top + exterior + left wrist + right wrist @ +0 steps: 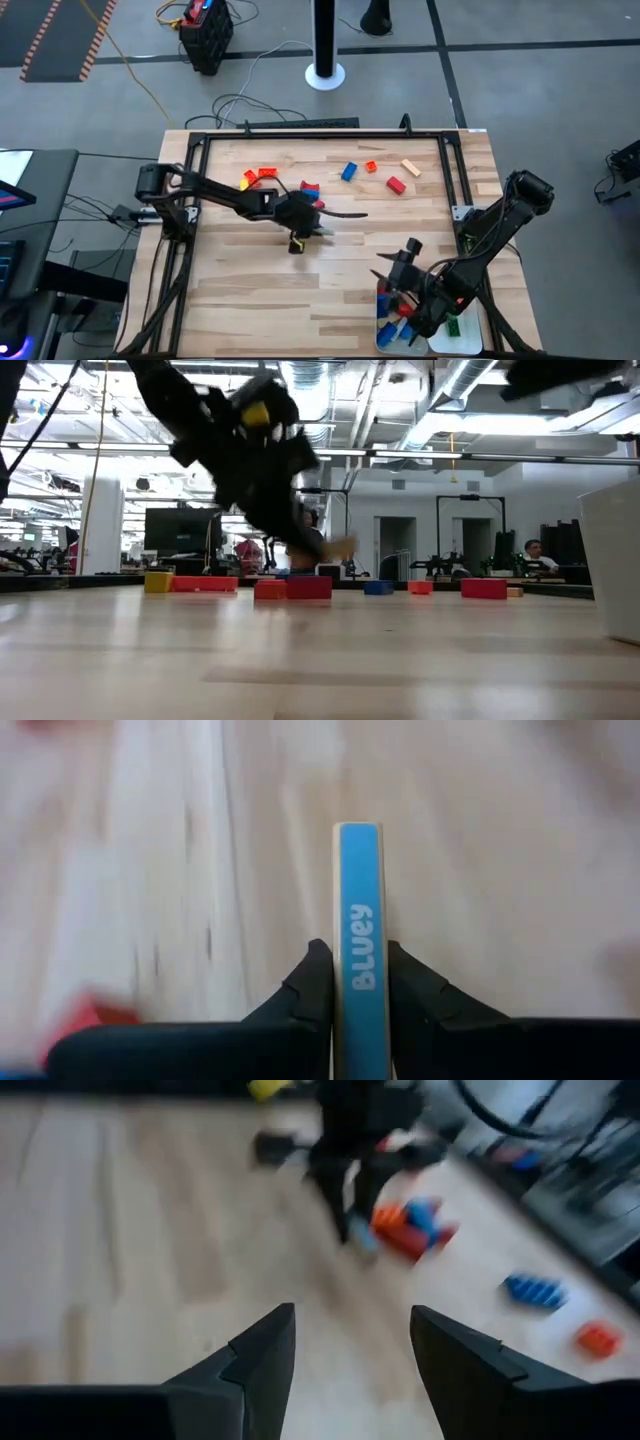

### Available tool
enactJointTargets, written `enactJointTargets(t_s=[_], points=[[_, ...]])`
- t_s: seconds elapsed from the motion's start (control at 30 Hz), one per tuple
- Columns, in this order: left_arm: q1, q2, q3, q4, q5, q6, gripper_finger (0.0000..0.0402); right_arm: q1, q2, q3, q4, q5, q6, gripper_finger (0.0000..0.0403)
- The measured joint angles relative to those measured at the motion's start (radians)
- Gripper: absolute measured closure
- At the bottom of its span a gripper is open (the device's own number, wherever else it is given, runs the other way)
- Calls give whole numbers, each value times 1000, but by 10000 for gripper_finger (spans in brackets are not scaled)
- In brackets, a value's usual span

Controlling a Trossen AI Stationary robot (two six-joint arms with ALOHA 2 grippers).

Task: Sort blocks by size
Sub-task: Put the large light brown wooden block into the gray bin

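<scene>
Blocks [350, 171]: loose red, blue, orange and tan pieces along the tabletop's [250, 290] far edge; others in a white tray [470, 340] at the near right corner. Left hand [358, 982]: mid-tabletop, fingers clamped on a thin blue "Bluey" piece [359, 920]. Right hand [352, 1345]: above the tray, fingers apart, holding nothing.

Loose blocks [350, 171] lie beyond the left gripper [318, 215] mid-table.
</scene>
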Motion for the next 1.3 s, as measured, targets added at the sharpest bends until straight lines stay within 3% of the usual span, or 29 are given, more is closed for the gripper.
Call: enactJointTargets(t_s=[0.17, 0.27, 0.53, 0.67, 0.77, 0.93, 1.3], points=[[-66, -21, 1, 216, 39, -93, 352, 30, 2, 0, 95, 281, -47, 178], [-123, -22, 1, 323, 50, -127, 352, 27, 3, 0, 182, 305, -103, 178], [-222, -22, 1, 529, -39, -164, 352, -17, 3, -1, 532, 216, -482, 178], [-249, -22, 1, 601, -70, -155, 352, -50, 4, -1, 709, 90, -668, 178], [-263, -22, 1, 632, -83, -149, 352, -77, 3, -1, 787, 52, -751, 178], [-282, -22, 1, 642, -85, -141, 352, -108, 3, -1, 852, 34, -835, 178], [-313, -22, 2, 676, -155, -98, 352, -174, 3, -1, 860, -139, -837, 178]])
